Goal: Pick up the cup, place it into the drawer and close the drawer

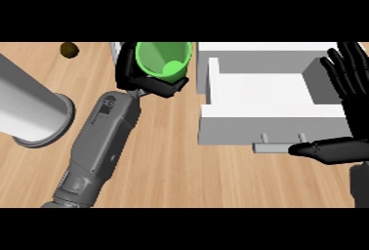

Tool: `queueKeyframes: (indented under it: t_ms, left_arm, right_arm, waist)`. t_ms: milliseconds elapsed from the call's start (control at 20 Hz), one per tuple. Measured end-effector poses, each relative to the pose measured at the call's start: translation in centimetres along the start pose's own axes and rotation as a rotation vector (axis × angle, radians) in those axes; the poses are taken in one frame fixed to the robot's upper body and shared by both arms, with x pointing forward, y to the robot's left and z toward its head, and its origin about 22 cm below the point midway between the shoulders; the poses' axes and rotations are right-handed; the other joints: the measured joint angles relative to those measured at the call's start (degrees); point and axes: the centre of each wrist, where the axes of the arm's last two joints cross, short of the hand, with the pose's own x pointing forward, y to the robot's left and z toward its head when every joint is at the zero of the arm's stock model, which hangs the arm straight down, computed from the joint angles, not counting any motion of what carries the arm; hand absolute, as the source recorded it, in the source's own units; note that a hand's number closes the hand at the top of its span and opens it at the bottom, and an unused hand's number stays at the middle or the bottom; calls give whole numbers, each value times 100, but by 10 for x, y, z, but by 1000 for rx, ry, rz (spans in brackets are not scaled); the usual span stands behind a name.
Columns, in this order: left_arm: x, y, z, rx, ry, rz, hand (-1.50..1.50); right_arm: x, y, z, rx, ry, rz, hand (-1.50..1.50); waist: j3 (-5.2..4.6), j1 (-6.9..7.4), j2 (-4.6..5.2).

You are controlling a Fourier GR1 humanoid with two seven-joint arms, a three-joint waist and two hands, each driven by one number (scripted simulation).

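A green cup (164,59) is held near the top of the head view, its open mouth facing me. My left hand (148,83) is curled round the cup from below and from the left. The cup hangs just left of the open white drawer (268,90), whose front panel carries a small grey handle (279,144). My right hand (347,112) stands open at the right edge, fingers up over the drawer's right wall, thumb lying near the handle.
A large grey cylinder (32,108) lies on the wooden counter (187,171) at the left. A small brown object (69,49) sits at the top left. A white block edge (115,49) shows behind the cup.
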Motion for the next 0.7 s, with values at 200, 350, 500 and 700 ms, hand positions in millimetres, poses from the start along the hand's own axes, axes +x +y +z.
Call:
queueKeyframes:
  t_ms: [200, 350, 500, 700]
  left_arm:
    - [30, -32, -37, -28, 6, -31, 150]
    - [46, -52, -59, -29, 34, -58, 150]
    - [49, -72, -70, -24, 100, -96, 150]
    - [52, -90, -86, -17, 182, -153, 150]
  right_arm:
    - [-2, 2, -3, -4, -9, 7, -150]
    - [-6, 1, 3, -5, -8, 2, -150]
    - [-3, 2, 1, 4, -13, 0, -150]
    - [-2, 2, -1, 20, -19, -2, -150]
  waist:
    - [-1, -40, 18]
    - [-2, -93, 34]
    - [0, -171, 54]
    - [1, -289, 92]
